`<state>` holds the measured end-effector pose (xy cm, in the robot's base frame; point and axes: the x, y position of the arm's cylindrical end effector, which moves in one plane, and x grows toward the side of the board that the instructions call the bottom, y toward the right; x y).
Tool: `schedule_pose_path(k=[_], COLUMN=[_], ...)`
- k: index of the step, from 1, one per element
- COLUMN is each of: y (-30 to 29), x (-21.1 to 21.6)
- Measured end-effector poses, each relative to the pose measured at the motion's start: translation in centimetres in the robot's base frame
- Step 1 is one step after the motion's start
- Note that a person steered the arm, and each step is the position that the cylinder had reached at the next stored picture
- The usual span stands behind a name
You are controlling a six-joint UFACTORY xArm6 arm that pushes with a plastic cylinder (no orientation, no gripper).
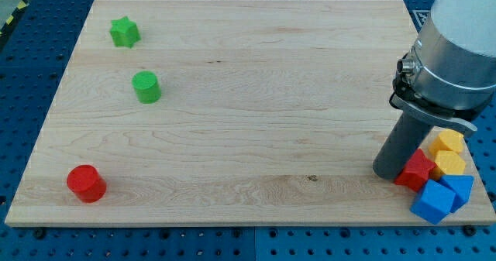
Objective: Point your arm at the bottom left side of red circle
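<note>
Our tip (387, 173) sits low at the view's right, touching the red block (415, 169) in the cluster with yellow (448, 154) and blue (442, 197) blocks, while the red circle (85, 183) waits well apart at the desk's (256, 98) bottom left, below the green circle (146, 87) and green star (124, 32).

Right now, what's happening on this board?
My tip rests at the view's right, touching nothing to its left and sitting just beside a red block in a cluster with two yellow blocks and two blue blocks. The red circle I should point at lies far off at the view's bottom left, below the green circle and green star.
</note>
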<state>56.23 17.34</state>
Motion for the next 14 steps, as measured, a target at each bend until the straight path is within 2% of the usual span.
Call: schedule_pose_path(k=[1, 3, 6, 7, 9, 10, 11, 13, 14], y=[-0.5, -10.5, -10.7, -13.0, -25.2, -29.7, -35.0, -46.9, -47.8], x=[0.0, 0.1, 0.1, 0.1, -1.2, -4.9, -5.6, -4.4, -3.3])
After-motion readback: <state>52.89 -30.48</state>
